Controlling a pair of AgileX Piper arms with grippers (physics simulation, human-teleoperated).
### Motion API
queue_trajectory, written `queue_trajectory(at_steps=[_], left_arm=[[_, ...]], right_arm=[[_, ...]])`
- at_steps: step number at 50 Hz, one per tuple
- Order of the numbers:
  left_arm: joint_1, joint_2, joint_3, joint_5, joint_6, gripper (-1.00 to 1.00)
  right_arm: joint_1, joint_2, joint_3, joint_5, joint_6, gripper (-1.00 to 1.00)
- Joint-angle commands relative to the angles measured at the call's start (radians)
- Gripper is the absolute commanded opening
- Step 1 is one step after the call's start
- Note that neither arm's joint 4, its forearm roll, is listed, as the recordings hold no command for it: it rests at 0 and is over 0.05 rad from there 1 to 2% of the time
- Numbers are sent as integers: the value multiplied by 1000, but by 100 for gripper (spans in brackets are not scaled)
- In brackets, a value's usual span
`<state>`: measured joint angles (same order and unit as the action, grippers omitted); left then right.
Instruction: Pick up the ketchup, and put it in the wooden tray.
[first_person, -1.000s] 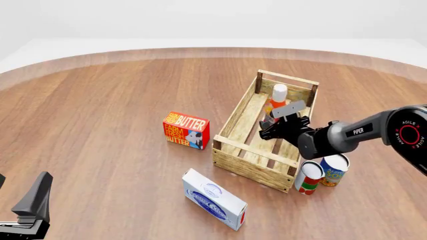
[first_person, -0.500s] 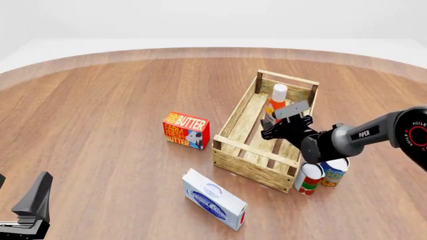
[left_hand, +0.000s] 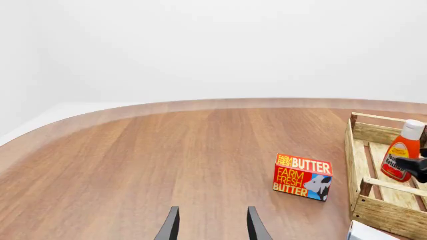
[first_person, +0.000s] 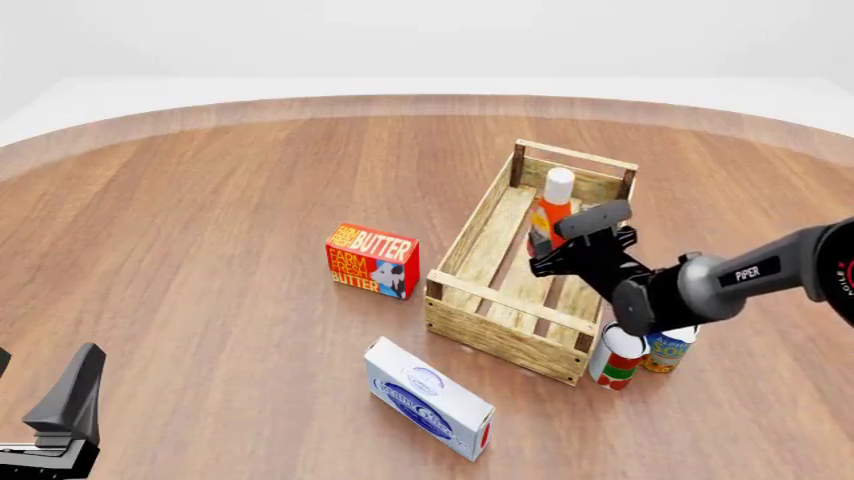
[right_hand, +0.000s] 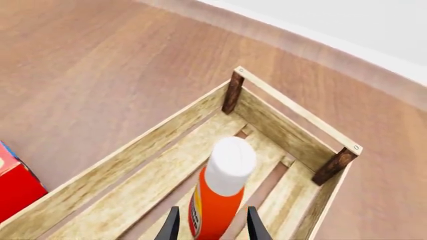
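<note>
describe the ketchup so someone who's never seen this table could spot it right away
Find the wooden tray, the long light-wood crate right of the table's middle and the largest thing there. Standing upright inside it near its far end is the ketchup, just ahead of the right gripper. It is a tall orange-red squeeze bottle with a white cap, unlike the boxy butter box and the short cans outside the crate.

Butter box (first_person: 372, 261), frame centre-left: "FARM FRESH BUTTER". Right arm (first_person: 747, 272), right edge: "PIPER". Ketchup (left_hand: 401, 158) label: "Ketchup".
</note>
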<state>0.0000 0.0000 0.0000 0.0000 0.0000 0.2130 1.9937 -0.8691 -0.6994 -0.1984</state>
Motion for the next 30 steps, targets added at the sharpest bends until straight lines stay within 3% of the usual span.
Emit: queue_trajectory(at_steps=[1,30], left_arm=[[0,0,0,0,0,100],[0,0,0,0,0,100]], right_arm=[[-6,-8,17,-25,-14,100],[17,-61,98,-157,-1,100]])
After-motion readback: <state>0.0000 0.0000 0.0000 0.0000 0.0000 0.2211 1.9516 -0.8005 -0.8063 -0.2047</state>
